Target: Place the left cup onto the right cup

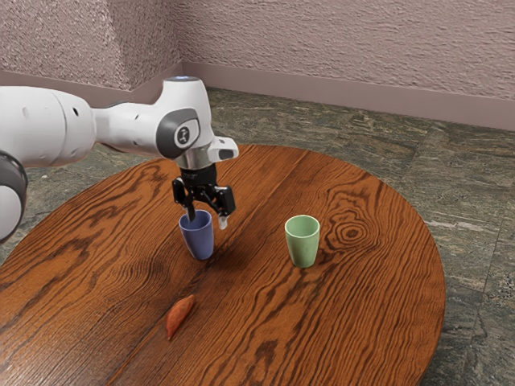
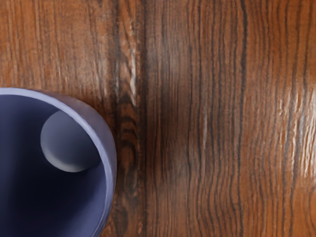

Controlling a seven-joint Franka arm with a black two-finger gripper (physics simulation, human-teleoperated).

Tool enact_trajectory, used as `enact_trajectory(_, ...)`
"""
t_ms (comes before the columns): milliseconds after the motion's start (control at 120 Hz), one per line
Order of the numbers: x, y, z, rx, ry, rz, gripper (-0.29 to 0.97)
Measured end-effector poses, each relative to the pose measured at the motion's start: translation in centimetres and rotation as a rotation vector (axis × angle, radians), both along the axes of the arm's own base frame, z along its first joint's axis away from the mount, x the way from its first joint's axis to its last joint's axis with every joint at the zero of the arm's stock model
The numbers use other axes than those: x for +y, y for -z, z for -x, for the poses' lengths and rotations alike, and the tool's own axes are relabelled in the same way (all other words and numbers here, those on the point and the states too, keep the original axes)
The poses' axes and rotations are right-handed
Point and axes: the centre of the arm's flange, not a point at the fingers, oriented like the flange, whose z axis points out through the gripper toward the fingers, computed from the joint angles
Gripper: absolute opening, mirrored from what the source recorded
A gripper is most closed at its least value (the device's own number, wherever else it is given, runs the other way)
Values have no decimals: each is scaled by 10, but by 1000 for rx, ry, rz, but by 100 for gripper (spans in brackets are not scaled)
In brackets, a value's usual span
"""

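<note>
The white arm (image 1: 121, 125) comes in from the exterior view's left, over a round counter (image 1: 362, 322) of dark, strongly grained wood, and bends down at the wrist toward the cups. Near the counter's front edge, a little to the left of where the hand hangs, lies a small orange vegetable (image 1: 179, 316), long, tapered and flat on the wood, well apart from both cups. Just behind it stands the blue cup (image 1: 198, 237), upright on the counter with its mouth up. This is the left one of the pair. The black jaws hang straight down over it and stand moderately wide, with one dipped inside the rim and the other, white-tipped, outside the wall on the side facing the green cup. The gap between them looks wider than the cup's wall, so they straddle it rather than pinch it. From the hand's own camera the blue cup (image 2: 49, 187) sits just under the hand, its dark inside and pale round bottom in plain sight, with bare wood (image 2: 207, 123) beside it. Further toward the exterior view's right stands the green cup (image 1: 302, 241), also upright and open at the top, well apart from the blue one. Beyond the counter lies a mottled stone floor (image 1: 467, 185), which runs back to a rough pinkish wall (image 1: 338, 40).
</note>
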Motion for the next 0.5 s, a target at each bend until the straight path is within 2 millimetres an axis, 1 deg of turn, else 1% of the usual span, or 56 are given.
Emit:
enact_trajectory(125,1,3,-3,2,-10,-2,65)
enact_trajectory(500,4,31,-9,37,-35,-8,65)
